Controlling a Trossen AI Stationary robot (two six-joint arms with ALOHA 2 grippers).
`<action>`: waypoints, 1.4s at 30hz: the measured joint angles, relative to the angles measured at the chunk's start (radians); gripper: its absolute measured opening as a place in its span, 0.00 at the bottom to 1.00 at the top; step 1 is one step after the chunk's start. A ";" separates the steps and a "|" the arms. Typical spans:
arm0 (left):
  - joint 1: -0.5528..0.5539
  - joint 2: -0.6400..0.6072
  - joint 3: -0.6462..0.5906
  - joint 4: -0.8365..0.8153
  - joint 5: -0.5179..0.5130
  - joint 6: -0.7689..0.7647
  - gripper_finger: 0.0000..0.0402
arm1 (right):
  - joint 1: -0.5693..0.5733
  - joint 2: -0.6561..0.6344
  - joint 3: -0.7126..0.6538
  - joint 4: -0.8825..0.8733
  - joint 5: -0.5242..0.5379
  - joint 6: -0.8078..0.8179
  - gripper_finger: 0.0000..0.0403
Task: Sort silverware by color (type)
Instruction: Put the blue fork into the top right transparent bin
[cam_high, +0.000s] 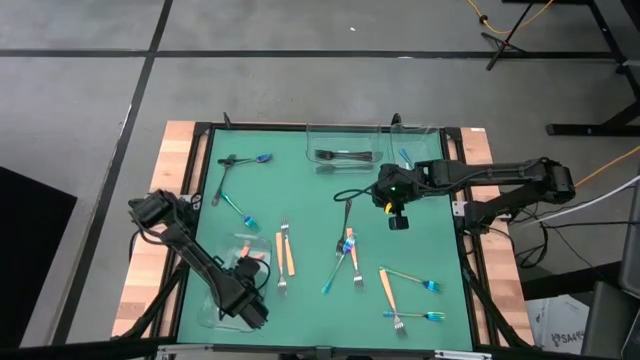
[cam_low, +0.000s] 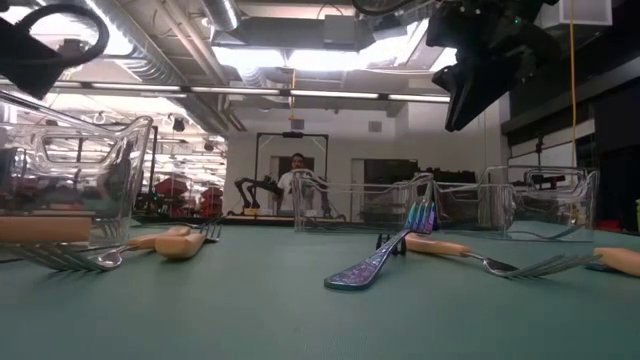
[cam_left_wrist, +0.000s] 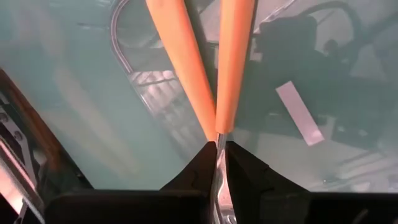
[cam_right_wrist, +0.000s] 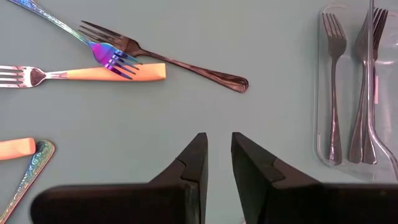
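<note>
My left gripper (cam_high: 252, 292) reaches down into a clear tray (cam_high: 222, 300) at the near left and is shut on an orange-handled utensil (cam_left_wrist: 233, 62). A second orange-handled piece (cam_left_wrist: 180, 56) lies beside it in that tray. My right gripper (cam_right_wrist: 219, 146) hangs open above the mat's middle right (cam_high: 397, 218) with nothing between its fingers. Below it lie a black fork (cam_right_wrist: 180, 62), an iridescent fork (cam_right_wrist: 93, 46) and an orange-handled fork (cam_right_wrist: 106, 73), the iridescent one's tines propped on the orange handle. My left gripper has the utensil's silver neck (cam_left_wrist: 219, 144), just below the orange handle, between its two fingertips. The fingers point steeply down from above and lie along the utensil. The handle stretches away from the fingers, low over the tray's floor; whether it rests there I cannot tell.
A clear tray (cam_high: 345, 140) at the far edge holds dark forks (cam_right_wrist: 357, 93); another tray (cam_high: 422, 140) stands to its right. More silverware lies scattered over the mat: orange-handled forks (cam_high: 285, 252), a blue one (cam_high: 240, 210), a crossed cluster (cam_high: 348, 242), several near the right front (cam_high: 415, 300).
</note>
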 joint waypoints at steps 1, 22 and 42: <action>0.000 -0.003 0.001 0.000 0.003 -0.002 0.07 | 0.000 0.000 0.000 0.000 0.000 0.000 0.15; 0.000 -0.005 0.303 -0.145 -0.080 0.112 0.07 | 0.001 -0.024 0.001 -0.104 -0.061 0.035 0.15; 0.263 -0.007 0.465 -0.023 -0.521 0.855 0.07 | 0.260 -0.115 0.001 -0.202 -0.080 0.304 0.15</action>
